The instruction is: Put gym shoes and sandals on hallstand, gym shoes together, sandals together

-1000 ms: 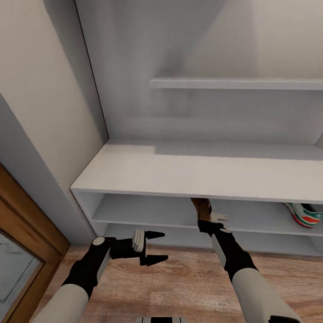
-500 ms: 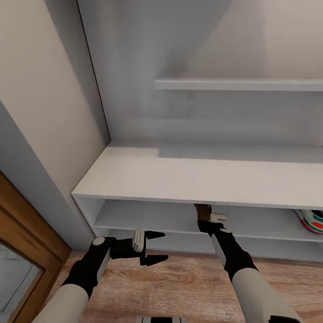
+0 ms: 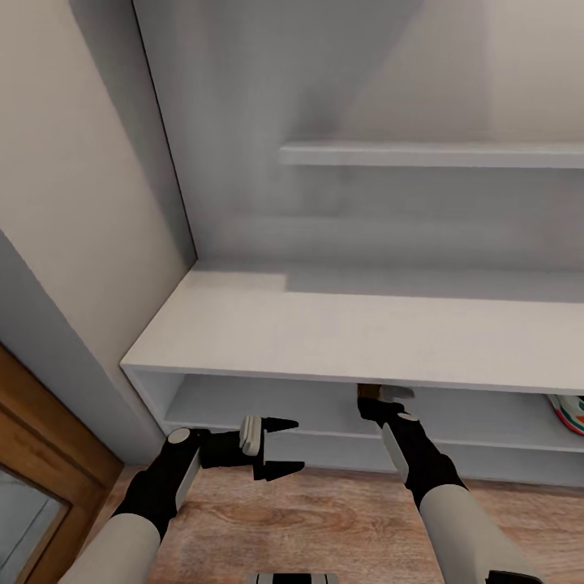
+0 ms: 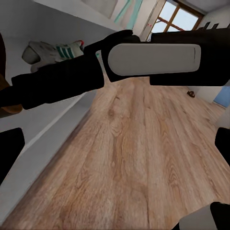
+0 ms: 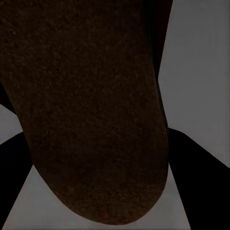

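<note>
Head view: hallstand (image 3: 341,332) shelf holds gym shoe (image 3: 571,411); right end effector (image 3: 375,403) grips sandal (image 5: 91,110), left end effector (image 3: 280,446) agape, empty.

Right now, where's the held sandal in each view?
Head: sandal peeking from under the hallstand top, centre-right.
Left wrist: brown sliver at the frame edge, likely it.
Right wrist: sandal close up, between the jaws.
Shared landmark: grey hallstand shelf.

I can't make out any readable text, label, brand or number from here.
</note>
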Robot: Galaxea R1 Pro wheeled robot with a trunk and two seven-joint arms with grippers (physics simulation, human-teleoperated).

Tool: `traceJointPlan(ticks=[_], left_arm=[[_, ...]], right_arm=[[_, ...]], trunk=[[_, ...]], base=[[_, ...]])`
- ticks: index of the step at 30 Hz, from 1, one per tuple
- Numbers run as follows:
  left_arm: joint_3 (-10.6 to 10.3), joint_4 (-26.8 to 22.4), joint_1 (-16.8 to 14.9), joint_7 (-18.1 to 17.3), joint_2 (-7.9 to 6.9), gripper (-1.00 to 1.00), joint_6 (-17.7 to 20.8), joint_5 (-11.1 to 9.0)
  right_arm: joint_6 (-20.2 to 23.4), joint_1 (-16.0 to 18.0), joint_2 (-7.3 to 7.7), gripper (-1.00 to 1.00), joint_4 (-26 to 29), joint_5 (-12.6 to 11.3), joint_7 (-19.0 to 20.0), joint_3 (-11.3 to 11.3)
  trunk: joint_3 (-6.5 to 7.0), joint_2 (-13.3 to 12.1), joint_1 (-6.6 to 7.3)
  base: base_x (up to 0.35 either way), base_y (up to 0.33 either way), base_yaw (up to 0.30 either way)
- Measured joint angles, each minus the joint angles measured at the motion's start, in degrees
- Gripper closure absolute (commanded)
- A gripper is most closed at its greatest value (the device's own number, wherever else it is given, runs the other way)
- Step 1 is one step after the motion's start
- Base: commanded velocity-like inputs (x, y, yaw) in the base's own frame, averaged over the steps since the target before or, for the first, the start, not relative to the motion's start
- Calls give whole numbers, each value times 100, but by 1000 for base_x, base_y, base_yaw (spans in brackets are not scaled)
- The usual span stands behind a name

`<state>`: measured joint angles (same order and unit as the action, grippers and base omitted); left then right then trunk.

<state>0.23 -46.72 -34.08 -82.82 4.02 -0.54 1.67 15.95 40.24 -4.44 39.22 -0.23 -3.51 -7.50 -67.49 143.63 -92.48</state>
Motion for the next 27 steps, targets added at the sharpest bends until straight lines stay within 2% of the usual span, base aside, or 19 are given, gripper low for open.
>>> traceJointPlan(ticks=[5,6,13,27], left_arm=[[-1,0,0,0,1,-100,-2,0],[-1,0,0,0,1,-100,-2,0],[-1,0,0,0,1,-100,-2,0],[5,0,0,0,1,-100,-2,0]], right_arm=[[0,0,-3,100,4,0,0,0],[0,0,-4,-100,4,0,0,0],[0,0,-4,-100,13,0,-1,0],[1,0,-8,-100,22,-11,9,0]], trunk=[[0,0,0],[0,0,0],[0,0,-1],[0,0,-4]], base=[[2,0,0],[0,0,0],[-55,0,0],[-321,0,0]])
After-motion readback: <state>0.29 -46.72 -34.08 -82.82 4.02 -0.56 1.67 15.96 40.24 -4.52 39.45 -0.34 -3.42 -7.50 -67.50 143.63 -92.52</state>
